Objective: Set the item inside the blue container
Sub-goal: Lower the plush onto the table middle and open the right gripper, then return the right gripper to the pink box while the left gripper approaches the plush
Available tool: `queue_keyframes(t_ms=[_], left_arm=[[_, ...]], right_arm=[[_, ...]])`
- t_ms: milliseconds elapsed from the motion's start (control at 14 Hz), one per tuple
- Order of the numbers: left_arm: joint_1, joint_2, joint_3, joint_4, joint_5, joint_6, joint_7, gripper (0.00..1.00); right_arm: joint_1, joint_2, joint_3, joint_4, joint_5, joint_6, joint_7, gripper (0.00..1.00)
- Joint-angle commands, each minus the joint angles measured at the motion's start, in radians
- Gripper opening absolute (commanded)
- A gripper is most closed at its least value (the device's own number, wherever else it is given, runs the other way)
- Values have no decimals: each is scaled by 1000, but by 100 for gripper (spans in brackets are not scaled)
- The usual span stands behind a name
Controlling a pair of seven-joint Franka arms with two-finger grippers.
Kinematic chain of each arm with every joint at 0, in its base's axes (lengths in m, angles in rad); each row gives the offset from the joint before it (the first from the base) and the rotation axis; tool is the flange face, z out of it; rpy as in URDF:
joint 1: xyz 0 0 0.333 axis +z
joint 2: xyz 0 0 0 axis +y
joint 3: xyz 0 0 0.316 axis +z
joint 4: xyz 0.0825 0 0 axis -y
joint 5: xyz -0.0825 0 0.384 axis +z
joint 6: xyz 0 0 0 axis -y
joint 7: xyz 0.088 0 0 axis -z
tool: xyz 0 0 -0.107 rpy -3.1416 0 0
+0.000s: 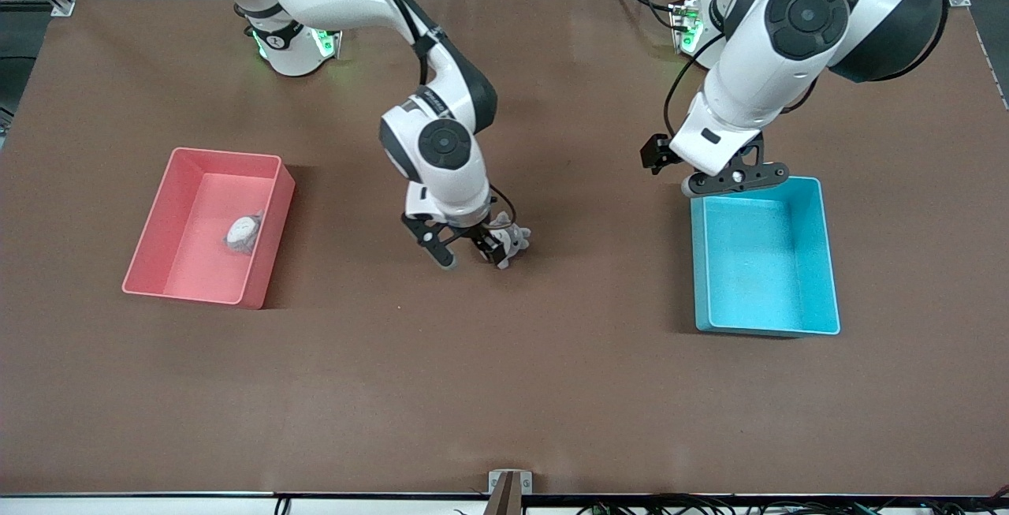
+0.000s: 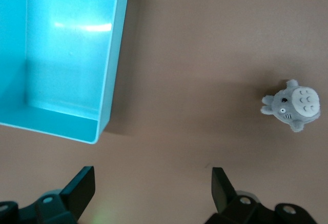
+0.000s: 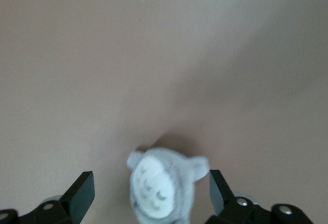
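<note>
No readable writing showed. The blue container (image 1: 765, 263) sat empty toward the left arm's end of the table (image 1: 504, 389); a pink bin (image 1: 206, 225) at the right arm's end held a pale plush (image 1: 243, 233). The right gripper (image 1: 467, 250), jaws spread, was moving well above mid-table over a grey plush toy (image 1: 509, 244), not gripping it. The left gripper (image 1: 735, 179) waited, released, over the container's rim.

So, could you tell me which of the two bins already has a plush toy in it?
The pink bin, toward the right arm's end; the blue container is empty.
</note>
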Motion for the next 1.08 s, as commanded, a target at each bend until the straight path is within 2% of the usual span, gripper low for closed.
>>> queue_keyframes(t_ms=[0, 143, 502, 860, 1003], left_arm=[[-25, 8, -5, 0, -4, 13, -87, 100], [-39, 10, -5, -1, -4, 20, -130, 100], [-61, 43, -25, -4, -5, 84, -291, 100], [-119, 100, -27, -21, -4, 177, -465, 100], [-144, 129, -25, -24, -1, 225, -526, 100]], right_arm=[[-113, -134, 19, -45, -11, -142, -209, 100], [-179, -200, 19, -83, -10, -181, -317, 100], [-390, -375, 19, -291, -8, -204, -738, 100], [-642, -389, 19, -358, -7, -181, -1023, 100], [-730, -381, 19, -429, 12, -78, -1116, 100]])
